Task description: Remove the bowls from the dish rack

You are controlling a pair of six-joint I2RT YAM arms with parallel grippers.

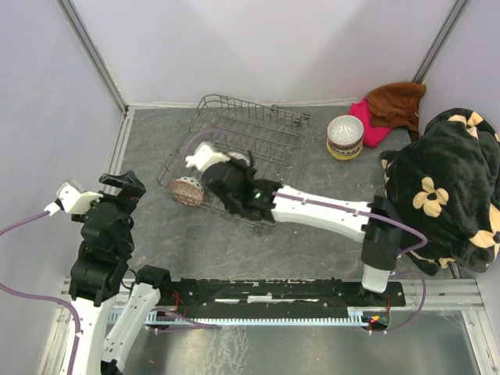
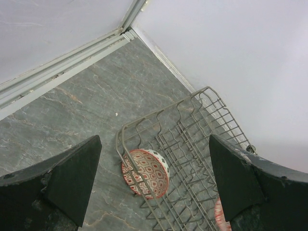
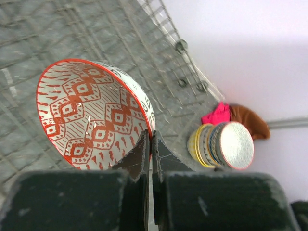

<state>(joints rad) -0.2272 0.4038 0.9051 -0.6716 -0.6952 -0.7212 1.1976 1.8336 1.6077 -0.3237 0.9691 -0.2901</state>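
The right gripper (image 3: 149,147) has its jaws pressed together on the rim of 1 red-and-white patterned bowl (image 3: 91,110). This bowl tilts with its inside toward the wrist camera, above the wires of the dish rack (image 1: 266,129); whether it touches them cannot be told. Another red-patterned bowl (image 1: 187,190) stands on edge in the rack's near-left corner. A stack of bowls (image 1: 344,137) sits on the grey bench (image 1: 312,234) just right of the rack, beside a pink cloth (image 1: 375,133) and a brown cloth (image 1: 398,101). The left gripper (image 1: 121,185) hangs left of the rack, jaws wide apart, holding nothing.
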